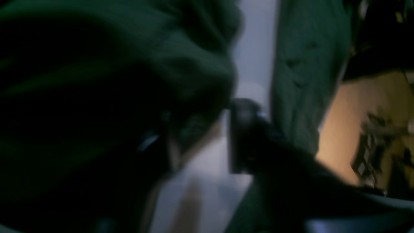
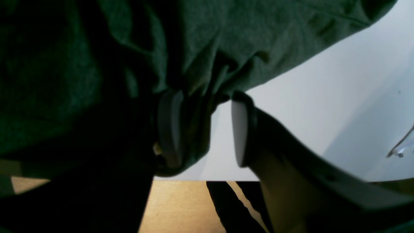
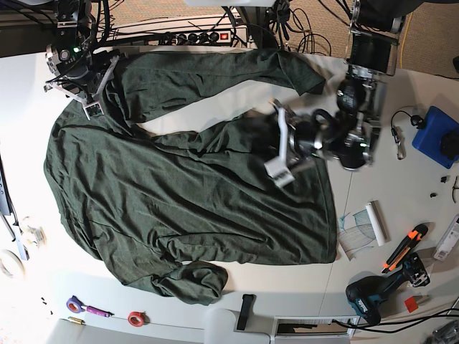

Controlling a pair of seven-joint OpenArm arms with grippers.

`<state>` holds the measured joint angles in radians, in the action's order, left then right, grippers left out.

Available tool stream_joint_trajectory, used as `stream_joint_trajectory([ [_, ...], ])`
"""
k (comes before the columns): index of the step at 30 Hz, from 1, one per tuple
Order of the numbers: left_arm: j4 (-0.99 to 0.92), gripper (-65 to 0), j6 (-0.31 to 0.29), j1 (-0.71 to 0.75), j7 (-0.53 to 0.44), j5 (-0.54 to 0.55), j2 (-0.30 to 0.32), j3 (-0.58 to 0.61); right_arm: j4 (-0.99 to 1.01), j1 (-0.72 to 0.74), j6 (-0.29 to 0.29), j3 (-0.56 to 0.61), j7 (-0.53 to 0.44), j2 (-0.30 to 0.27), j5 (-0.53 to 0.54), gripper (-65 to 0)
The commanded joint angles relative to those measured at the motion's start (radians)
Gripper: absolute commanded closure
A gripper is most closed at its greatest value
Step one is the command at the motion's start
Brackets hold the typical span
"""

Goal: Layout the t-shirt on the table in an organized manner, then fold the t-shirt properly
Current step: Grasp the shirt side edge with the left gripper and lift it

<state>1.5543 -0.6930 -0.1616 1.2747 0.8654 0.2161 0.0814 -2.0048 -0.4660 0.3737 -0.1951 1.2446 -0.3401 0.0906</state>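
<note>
A dark green t-shirt (image 3: 179,193) lies spread over the white table (image 3: 21,93), with one sleeve (image 3: 215,72) stretched along the far edge. My left gripper (image 3: 280,147) hovers over the shirt's right part, blurred, its fingers apart. In the left wrist view, bunched shirt fabric (image 1: 145,64) hides one side of the left gripper (image 1: 203,139). My right gripper (image 3: 92,107) is at the shirt's far-left shoulder. Close up, the right gripper (image 2: 205,129) is open. A fold of the t-shirt (image 2: 226,42) drapes against one pad (image 2: 169,129), while the other pad (image 2: 240,129) is bare.
To the right of the shirt lie a blue box (image 3: 437,136), a paper roll (image 3: 376,222), an orange knife (image 3: 405,247) and a power drill (image 3: 373,297). Tape rolls (image 3: 136,317) and a black bar (image 3: 246,312) sit at the near edge. A power strip (image 3: 193,32) runs along the far side.
</note>
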Motion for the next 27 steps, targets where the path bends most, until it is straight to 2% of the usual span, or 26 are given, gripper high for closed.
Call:
stream_joint_trajectory([
  [1,0.017,-11.5,-0.005,-0.021,-0.020,0.034,0.003,-0.035,-0.011,-0.002,0.003,-0.003,-0.007,-0.009,0.006,-24.7],
  [4,0.017,0.0,-0.005,-0.021,-0.018,0.100,0.010,-0.132,-0.011,-0.002,0.003,-0.003,-0.007,-0.009,0.006,-24.7],
  [10,0.017,0.0,-0.005,-0.010,-0.018,0.115,0.104,-0.192,-0.011,-0.002,0.003,-0.003,-0.007,-0.009,0.006,-24.7],
  [11,0.017,-0.8,-0.005,-0.002,-0.018,0.115,0.121,-0.192,-0.011,-0.002,0.003,-0.003,-0.007,-0.009,0.006,-24.7],
  [12,0.017,-5.7,-0.005,0.010,-0.018,0.115,0.136,-0.192,-0.011,-0.002,0.003,-0.003,-0.007,-0.009,0.006,-24.7],
  [15,0.017,-26.2,-0.005,0.053,-0.039,0.071,0.161,-0.192,-0.011,-0.002,0.003,-0.003,-0.008,-0.008,0.006,-24.7],
  [16,0.017,-29.2,-0.005,0.072,-0.069,0.029,0.165,-0.192,-0.011,-0.002,0.003,-0.003,-0.008,-0.009,0.006,-24.7],
  [19,0.017,-29.5,-0.005,0.136,-0.197,-0.088,0.166,-0.191,-0.011,-0.002,0.003,-0.003,-0.008,-0.008,0.006,-24.7],
  [21,0.017,-29.5,-0.005,0.172,-0.257,-0.116,0.165,-0.187,-0.011,-0.002,0.003,-0.003,-0.008,-0.008,0.006,-24.7],
  [27,0.016,-29.5,-0.005,0.197,-0.276,-0.118,0.130,-0.187,-0.011,-0.002,0.004,-0.003,-0.019,-0.009,0.006,-24.7],
])
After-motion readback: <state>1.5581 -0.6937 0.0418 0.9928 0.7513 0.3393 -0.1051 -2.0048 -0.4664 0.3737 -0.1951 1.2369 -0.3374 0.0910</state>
